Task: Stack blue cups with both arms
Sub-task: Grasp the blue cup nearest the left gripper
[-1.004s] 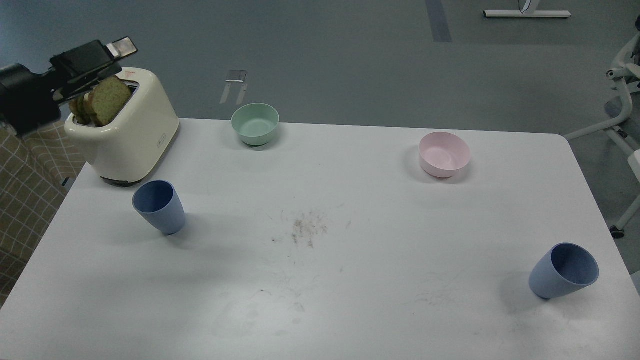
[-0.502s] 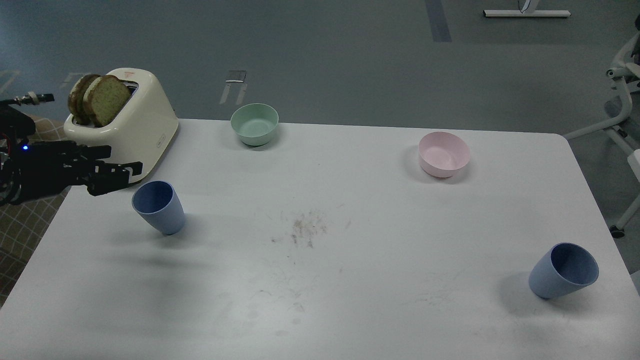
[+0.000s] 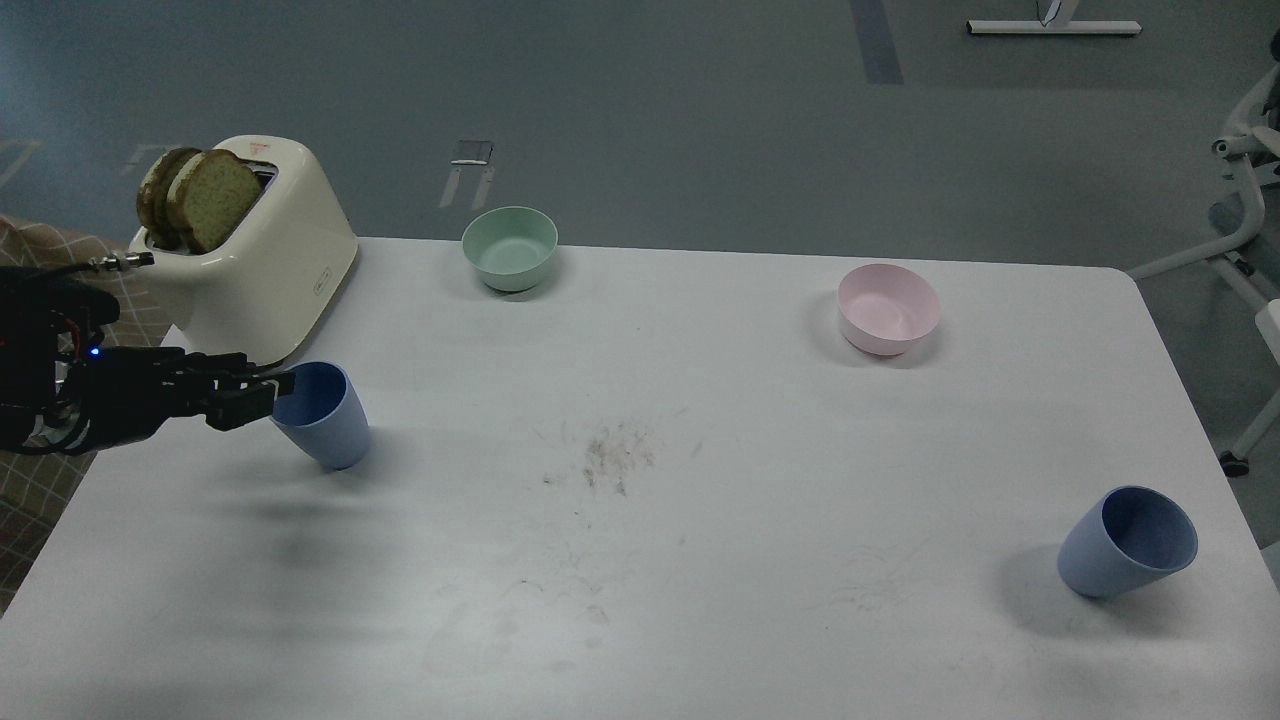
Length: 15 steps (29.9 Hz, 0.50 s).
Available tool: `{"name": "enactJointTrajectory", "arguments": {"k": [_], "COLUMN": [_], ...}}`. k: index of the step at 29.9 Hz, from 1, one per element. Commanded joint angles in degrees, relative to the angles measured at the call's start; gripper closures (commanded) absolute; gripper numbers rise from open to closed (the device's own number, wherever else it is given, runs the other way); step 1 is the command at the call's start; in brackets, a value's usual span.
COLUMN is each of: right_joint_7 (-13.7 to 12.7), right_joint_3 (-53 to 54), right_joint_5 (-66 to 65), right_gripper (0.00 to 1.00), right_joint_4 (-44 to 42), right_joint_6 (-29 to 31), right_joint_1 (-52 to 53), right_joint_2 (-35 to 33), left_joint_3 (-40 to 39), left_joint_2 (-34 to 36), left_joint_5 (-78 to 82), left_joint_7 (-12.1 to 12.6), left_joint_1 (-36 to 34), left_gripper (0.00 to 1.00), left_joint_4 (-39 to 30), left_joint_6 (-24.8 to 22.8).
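Two matching cups stand upright on the white table (image 3: 700, 560), both a matte periwinkle blue with a darker blue inside, no handles, and walls that narrow toward a small base. The left cup (image 3: 325, 420) stands at the near-left part of the table, just in front of the toaster (image 3: 262, 270). The right cup (image 3: 1128, 542) is far off by the near-right corner, well apart from the first.

The left arm (image 3: 60, 395) comes in low from the left edge, black with cables showing and a small blue light lit on it. Its claw, the left gripper (image 3: 268, 390), reaches level toward the left cup, and the fingertips overlap the cup's rim on its left side. The claw is dark and seen nearly end-on, so I cannot tell how wide it is parted or whether it actually grips the rim. The right arm is nowhere in sight.

The toaster is cream-coloured, with two slices of brown bread (image 3: 195, 198) poking out of the top. It has a small reddish mark near the top edge and a small badge on its side, both too small to read.

A pale green bowl (image 3: 509, 248) sits at the far edge of the table, and a pink bowl (image 3: 888, 308) farther right. Faint scuff marks (image 3: 615, 455) smudge the table's middle.
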Motion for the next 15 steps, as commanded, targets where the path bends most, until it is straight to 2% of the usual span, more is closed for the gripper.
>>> {"name": "enactJointTrajectory", "arguments": {"k": [1,4,7,8,12,15], "right_joint_7": [0.0,0.0,0.0,0.0,0.0,0.0], "right_joint_3": [0.0,0.0,0.0,0.0,0.0,0.0], "right_joint_5": [0.0,0.0,0.0,0.0,0.0,0.0], "right_gripper": [0.00,0.00,0.00,0.00,0.00,0.00], "right_joint_4": [0.0,0.0,0.0,0.0,-0.1,-0.2], "right_joint_6": [0.0,0.0,0.0,0.0,0.0,0.0], "right_joint_1": [-0.2,-0.4,-0.8,-0.9,-1.4,-1.4], "right_joint_2": [0.0,0.0,0.0,0.0,0.0,0.1], "left_joint_3": [-0.1,-0.1,0.0,0.0,0.1,0.4], "left_joint_2": [-2.3,-4.0,-4.9,-5.2,-5.5,-5.5], "left_joint_5": [0.0,0.0,0.1,0.1,0.1,0.2], "left_joint_7": [0.4,0.4,0.4,0.4,0.3,0.2], "left_joint_1": [-0.1,-0.6,-0.9,-0.9,-0.9,-1.0], "left_gripper": [0.44,0.47,0.61,0.74,0.97,1.00], "left_joint_4": [2.3,4.0,4.9,4.8,4.8,4.8], "left_joint_6": [0.0,0.0,0.0,-0.1,-0.4,-0.4]}}
